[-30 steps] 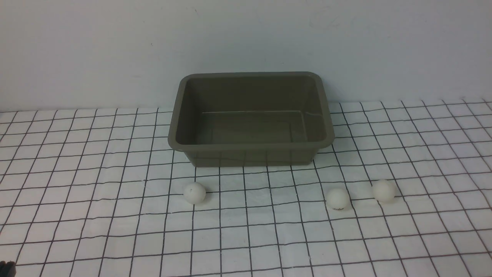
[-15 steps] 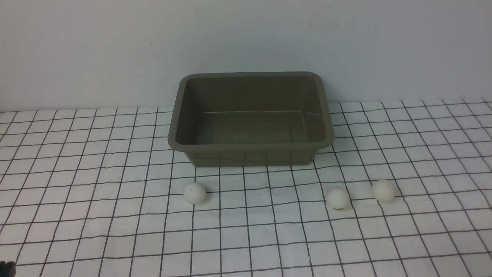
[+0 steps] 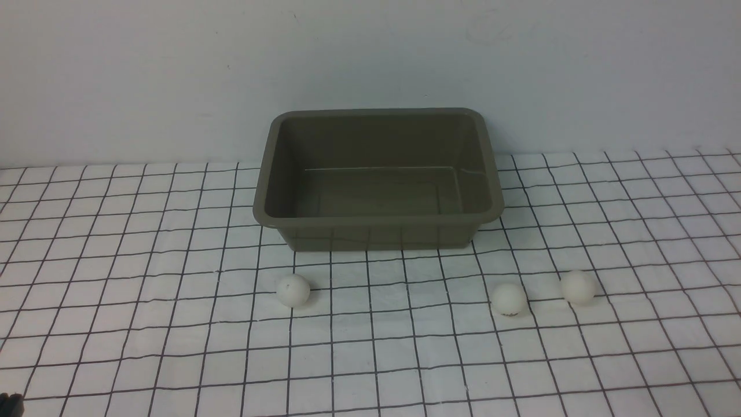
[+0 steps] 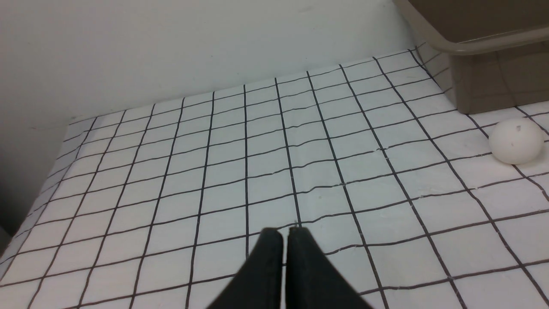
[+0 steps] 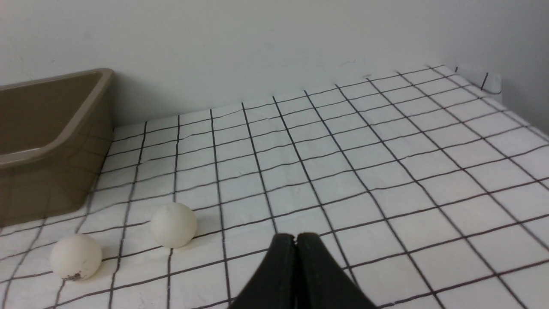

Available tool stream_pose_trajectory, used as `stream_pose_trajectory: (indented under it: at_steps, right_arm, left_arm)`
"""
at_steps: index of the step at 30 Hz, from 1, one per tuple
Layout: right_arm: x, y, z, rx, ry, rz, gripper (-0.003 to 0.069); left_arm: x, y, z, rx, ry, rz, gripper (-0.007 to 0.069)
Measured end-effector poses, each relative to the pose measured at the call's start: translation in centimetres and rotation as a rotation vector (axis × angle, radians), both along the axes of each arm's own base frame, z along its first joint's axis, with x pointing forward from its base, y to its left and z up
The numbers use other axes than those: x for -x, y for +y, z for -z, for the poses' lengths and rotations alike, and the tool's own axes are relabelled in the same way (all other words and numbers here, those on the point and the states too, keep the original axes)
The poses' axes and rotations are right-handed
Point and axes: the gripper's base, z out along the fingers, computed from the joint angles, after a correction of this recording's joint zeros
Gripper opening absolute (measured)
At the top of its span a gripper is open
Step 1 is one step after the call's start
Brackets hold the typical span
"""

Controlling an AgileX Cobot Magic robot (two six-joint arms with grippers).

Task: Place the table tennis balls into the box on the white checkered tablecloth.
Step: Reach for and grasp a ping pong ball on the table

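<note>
White and matte, the left ball [image 3: 293, 290], middle ball [image 3: 509, 299] and right ball [image 3: 578, 287] all lie on the checkered cloth [image 3: 145, 347], just in front of the box [image 3: 376, 220]. The box holds nothing, so all three are left to move. The left gripper [image 4: 285, 235] and right gripper [image 5: 296, 238] are empty, their fingers pressed together, low over bare cloth.

Bare tablecloth [image 3: 116, 289] lies open around the three balls [image 3: 509, 299]; the box [image 3: 376, 236] stands behind them, walling that side.
</note>
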Motion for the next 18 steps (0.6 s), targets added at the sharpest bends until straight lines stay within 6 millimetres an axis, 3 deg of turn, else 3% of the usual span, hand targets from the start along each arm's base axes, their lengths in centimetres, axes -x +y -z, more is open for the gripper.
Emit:
stream_pose_trajectory:
  at_steps: [8,18]
  right_arm:
    - [-0.1,0.5,-0.5,-0.242,-0.069,-0.017,-0.0018]
    - [-0.2,0.3,-2.0,-0.299,-0.247,-0.010,-0.0018]
  left_arm:
    - [0.0,-0.2,0.0,0.000,0.000,0.028,-0.0004]
    - [0.0,-0.2,0.0,0.000,0.000,0.029,-0.0004]
